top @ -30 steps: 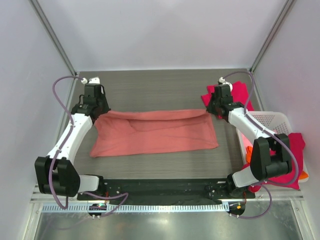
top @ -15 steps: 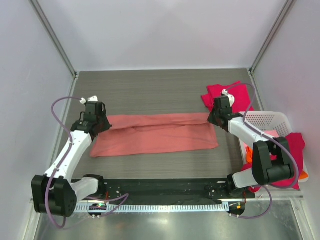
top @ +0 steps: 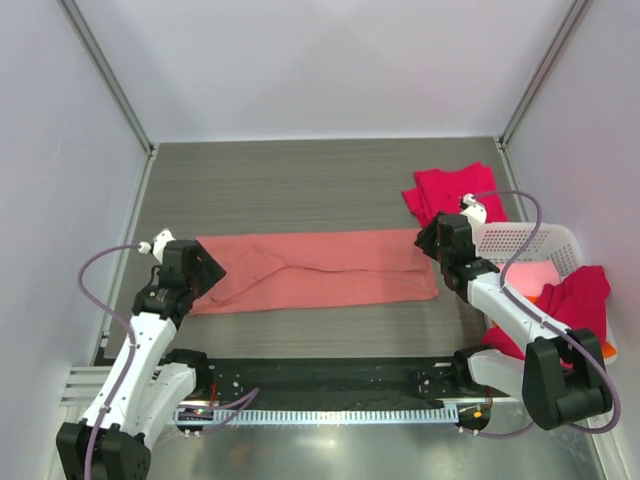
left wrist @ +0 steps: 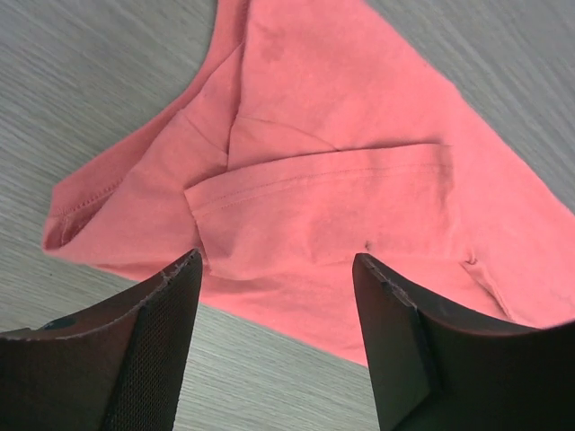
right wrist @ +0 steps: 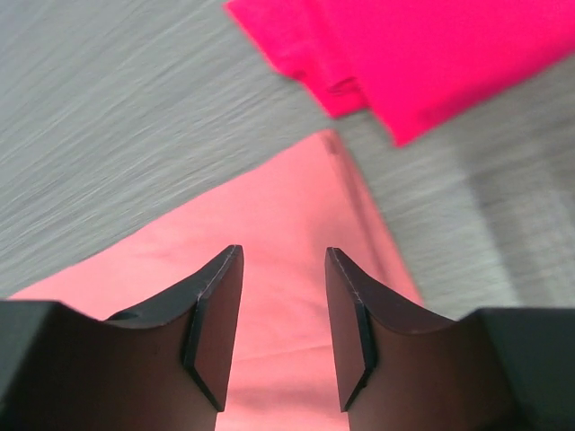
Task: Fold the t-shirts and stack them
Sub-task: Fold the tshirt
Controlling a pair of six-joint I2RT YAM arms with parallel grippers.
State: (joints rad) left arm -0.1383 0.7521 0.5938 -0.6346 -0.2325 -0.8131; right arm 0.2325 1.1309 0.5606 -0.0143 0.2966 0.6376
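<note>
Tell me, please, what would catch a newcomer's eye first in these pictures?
The long salmon-pink t-shirt, lying as a band across the middle of the table, draws the eye first, with the left end effector and right end effector open over its two ends. Next comes the folded crimson t-shirt at the far right, beside the white basket with more red cloth draped over its near side.

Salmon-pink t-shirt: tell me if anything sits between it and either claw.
Nothing visible does. The left claw and right claw hang open over the ends of the salmon-pink t-shirt, whose cloth lies uncovered below them.
</note>
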